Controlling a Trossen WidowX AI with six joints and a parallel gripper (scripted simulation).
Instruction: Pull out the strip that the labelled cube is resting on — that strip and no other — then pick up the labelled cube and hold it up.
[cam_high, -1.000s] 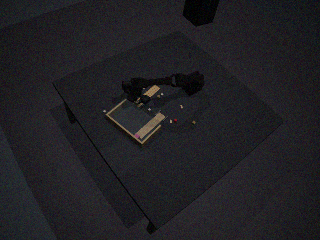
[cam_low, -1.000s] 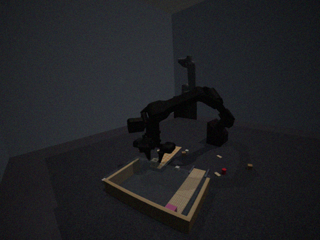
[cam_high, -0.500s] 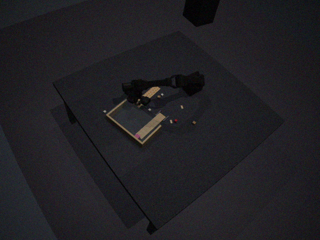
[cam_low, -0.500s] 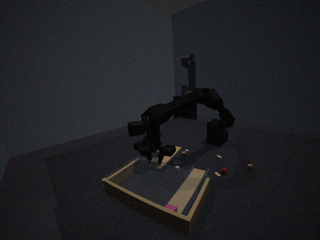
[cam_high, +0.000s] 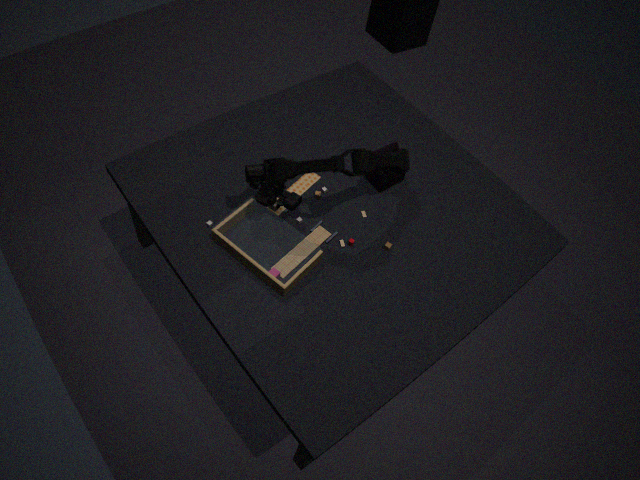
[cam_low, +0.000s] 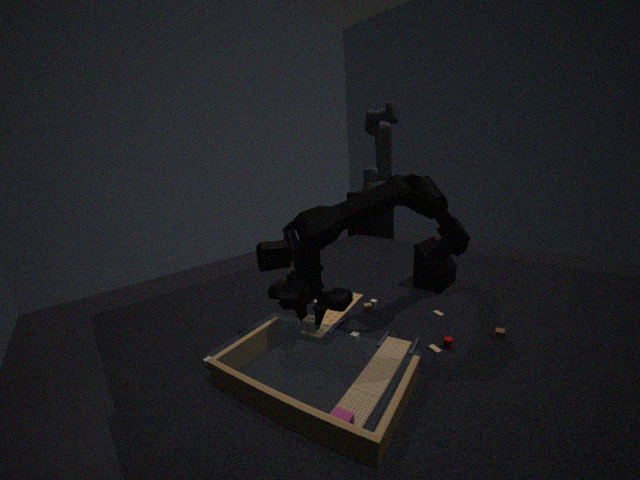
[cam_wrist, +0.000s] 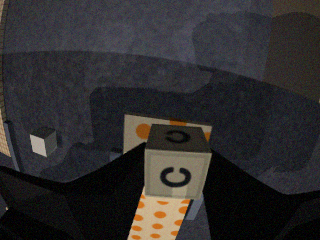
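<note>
My gripper (cam_high: 277, 204) (cam_low: 310, 324) (cam_wrist: 175, 151) points down and is shut on the labelled cube (cam_wrist: 176, 172), a grey cube with a black C on its top and side. In the top and exterior views the fingers mostly hide it. The strip with orange dots (cam_high: 306, 181) (cam_low: 342, 308) (cam_wrist: 160, 215) lies under the cube, with its end showing just beyond it in the wrist view. Whether the cube touches the strip is unclear. A gridded strip (cam_high: 305, 250) (cam_low: 377, 369) reaches into the walled frame, with a pink cube (cam_high: 274, 272) (cam_low: 342, 414) at its far end.
The wooden frame (cam_high: 248, 257) (cam_low: 289, 400) has low walls. Short rails flank the gridded strip's outer end. A small white cube (cam_high: 299, 219) (cam_low: 356, 333) (cam_wrist: 43, 142) lies between the strips. A red cylinder (cam_high: 351, 241) (cam_low: 448, 342) and an orange-brown cube (cam_high: 388, 244) (cam_low: 499, 333) lie toward the right.
</note>
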